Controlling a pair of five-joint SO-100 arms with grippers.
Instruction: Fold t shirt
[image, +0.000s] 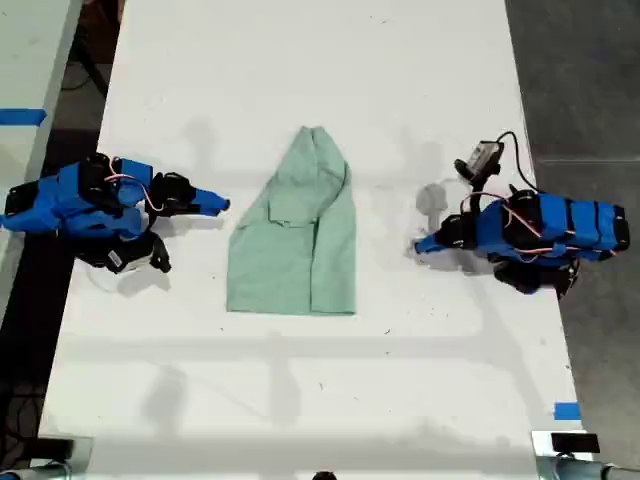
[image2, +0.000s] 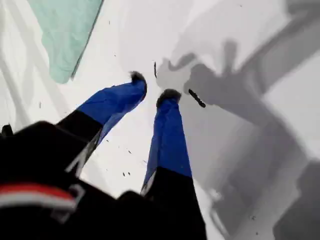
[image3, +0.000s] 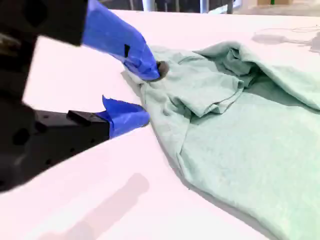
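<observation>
T shirt (image: 300, 240) lies flat on the white desk (image: 300, 60) between my two arms. It tapers to a narrow end away from the exterior view's bottom edge, its wide hem is square, and one sleeve is bunched on the side toward my second end effector (image3: 145, 95). I judge its sides are being picked up and laid over the middle. The fold itself looks already begun, beyond that rumpled sleeve.

My second end effector sits low at the cloth's edge, just ahead of the sleeve. Its jaws are moderately apart. The upper fingertip (image3: 150, 70) is at the sleeve's rim, touching it or just short of it; I cannot tell which. The lower finger hovers above the desk, just outside the fabric. Nothing is between the jaws, though the placement reads as a set-up to pinch the sleeve edge.

My first end effector (image2: 152, 87) is on the garment's other side and points toward it. The cloth is well ahead of its tips and off to one side, with bare desk in between. Its jaws leave only a narrow gap and hold nothing. Beneath them is only desk surface and grey shadow. I take this to be a waiting posture, clear of the cloth, while the other arm works the sleeve.
</observation>
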